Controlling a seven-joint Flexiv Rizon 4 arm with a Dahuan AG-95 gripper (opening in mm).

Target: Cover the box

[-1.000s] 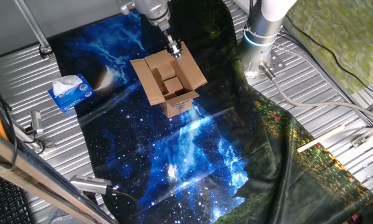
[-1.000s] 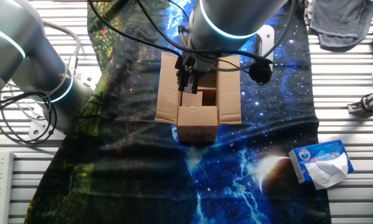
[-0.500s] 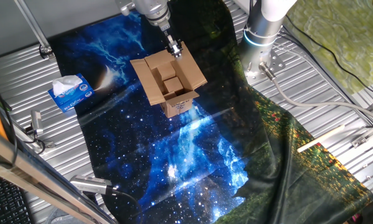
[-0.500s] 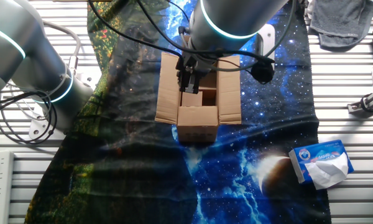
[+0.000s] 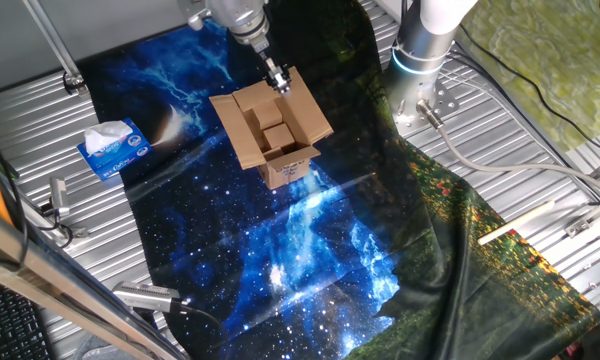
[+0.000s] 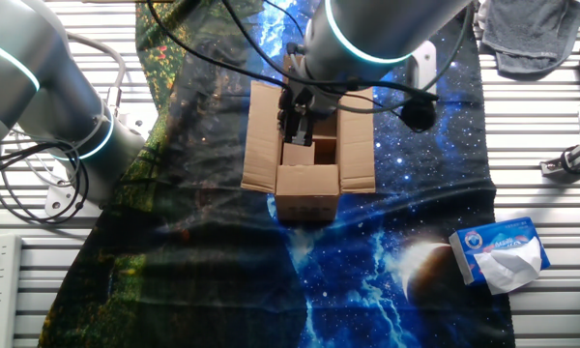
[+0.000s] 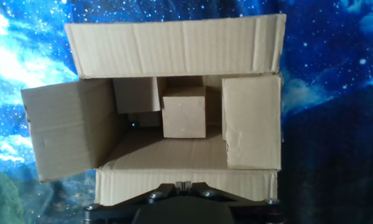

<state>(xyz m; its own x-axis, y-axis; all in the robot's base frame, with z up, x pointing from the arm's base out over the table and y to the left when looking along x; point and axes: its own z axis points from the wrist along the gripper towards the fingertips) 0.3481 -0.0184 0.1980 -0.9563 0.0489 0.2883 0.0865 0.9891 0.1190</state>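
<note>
A: so where's it at? the box (image 5: 277, 140) sits mid-cloth (image 5: 280, 250), all four flaps open

B: gripper (image 6: 296, 118) hangs over its rim, the fingers are shut together. I'd guess next it needs to nudge one flap inward

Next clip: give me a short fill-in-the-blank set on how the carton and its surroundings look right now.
1. The four top flaps of the box are folded ____.
2. The gripper hangs directly ____ the box.
3. The tissue box lies partly over the ____ tabletop, partly on the cloth.
4. The box's dark printing sits on its ____.

Missing words: open; above; metal; side
</note>
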